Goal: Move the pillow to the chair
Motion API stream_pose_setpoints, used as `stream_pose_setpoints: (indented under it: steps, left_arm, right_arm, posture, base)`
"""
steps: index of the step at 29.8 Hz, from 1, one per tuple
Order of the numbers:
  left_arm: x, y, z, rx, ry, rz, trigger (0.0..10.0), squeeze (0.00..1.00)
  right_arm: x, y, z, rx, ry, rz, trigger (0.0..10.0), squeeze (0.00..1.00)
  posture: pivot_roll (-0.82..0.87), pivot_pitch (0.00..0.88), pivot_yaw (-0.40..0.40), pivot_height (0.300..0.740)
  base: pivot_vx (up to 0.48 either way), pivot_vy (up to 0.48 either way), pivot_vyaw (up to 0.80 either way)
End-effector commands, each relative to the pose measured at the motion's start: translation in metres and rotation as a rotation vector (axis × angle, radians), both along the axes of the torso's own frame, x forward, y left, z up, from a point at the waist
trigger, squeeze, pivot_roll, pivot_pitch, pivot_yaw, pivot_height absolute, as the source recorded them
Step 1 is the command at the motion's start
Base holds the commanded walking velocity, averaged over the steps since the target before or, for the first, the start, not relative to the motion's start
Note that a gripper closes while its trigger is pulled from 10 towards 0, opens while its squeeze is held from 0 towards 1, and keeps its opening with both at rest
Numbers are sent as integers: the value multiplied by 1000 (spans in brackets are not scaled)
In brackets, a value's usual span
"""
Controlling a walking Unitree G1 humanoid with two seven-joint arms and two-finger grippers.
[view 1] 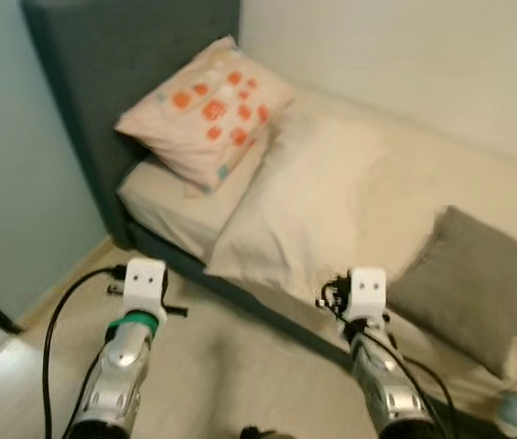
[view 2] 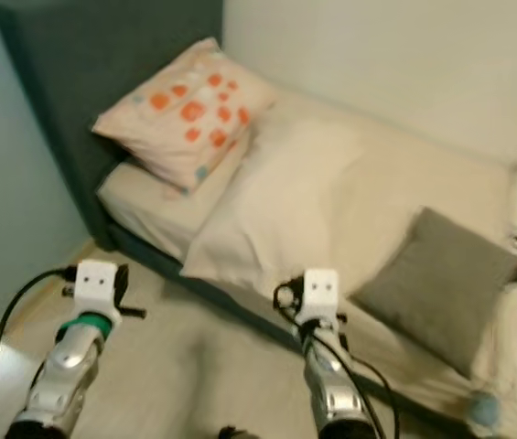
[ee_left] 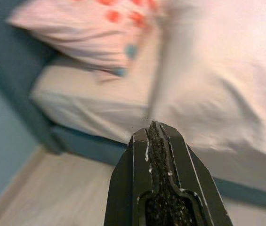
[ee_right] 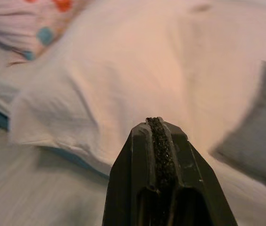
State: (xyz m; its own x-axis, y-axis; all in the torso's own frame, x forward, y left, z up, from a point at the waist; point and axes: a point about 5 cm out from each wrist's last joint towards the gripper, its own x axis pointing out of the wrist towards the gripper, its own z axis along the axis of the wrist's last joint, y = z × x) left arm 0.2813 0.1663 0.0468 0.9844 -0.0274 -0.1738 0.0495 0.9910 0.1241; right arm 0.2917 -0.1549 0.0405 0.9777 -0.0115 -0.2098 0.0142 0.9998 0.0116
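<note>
Pillow (view 1: 210,108): soft, plump and rectangular, pale pink fabric with orange blotches and a few teal ones; it leans against the dark grey padded headboard (view 1: 112,64) at the head of the bed (view 1: 162,206).
Blanket (view 1: 322,197): cream, rumpled cloth draped over the mattress edge.
Cushion (view 1: 468,283): square, flat, grey-brown weave, lying on the bed, well apart from the pillow.
Floor (view 1: 194,366): pale wood planks.
Left gripper (ee_left: 154,129): black fingers pressed together, empty, above the floor near the bed.
Right gripper (ee_right: 157,125): fingers closed, empty, pointing at the blanket.
</note>
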Motion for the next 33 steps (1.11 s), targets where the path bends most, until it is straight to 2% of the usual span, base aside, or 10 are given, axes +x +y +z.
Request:
stream_pose_setpoints:
  steps: [1,3,7,11,23,26,28,30,33]
  left_arm:
    - [-5,4,-6,-13,30,11,10000,0]
    - [-3,8,-6,-13,31,52,10000,0]
    - [-2,5,-7,-32,34,84,10000,0]
    - [-4,0,-3,-37,17,46,10000,0]
    - [-6,-2,-6,-22,15,37,10000,0]
    - [1,-3,4,-9,-24,48,10000,0]
    - [9,0,17,6,-62,82,10000,0]
    - [9,5,23,5,-75,121,10000,0]
    - [5,8,22,6,-69,136,10000,0]
  right_arm:
    - [-3,-1,-6,7,31,-11,10000,0]
    - [-2,-3,-6,7,30,-23,10000,0]
    - [-2,0,-5,10,25,-21,10000,0]
    - [-3,2,-5,9,26,-13,10000,0]
    - [-2,3,-6,11,28,-4,10000,0]
    - [-1,3,-5,9,28,0,10000,0]
    - [-1,6,-5,11,27,6,10000,0]
    - [-1,10,-4,6,19,24,10000,0]
    - [0,12,-3,-5,12,39,10000,0]
  posture:
    - [36,15,14,740]
    - [36,13,16,740]
    - [36,12,12,740]
    - [43,12,13,740]
    - [56,12,5,740]
    - [62,12,5,740]
    - [55,15,21,740]
    - [53,16,28,740]
    - [51,17,32,740]
  base:
    - [0,0,-800]
    - [0,0,-800]
    - [0,0,-800]
    - [0,0,-800]
    - [0,0,-800]
    - [0,0,-800]
    - [0,0,-800]
    - [0,0,-800]
    - [0,0,-800]
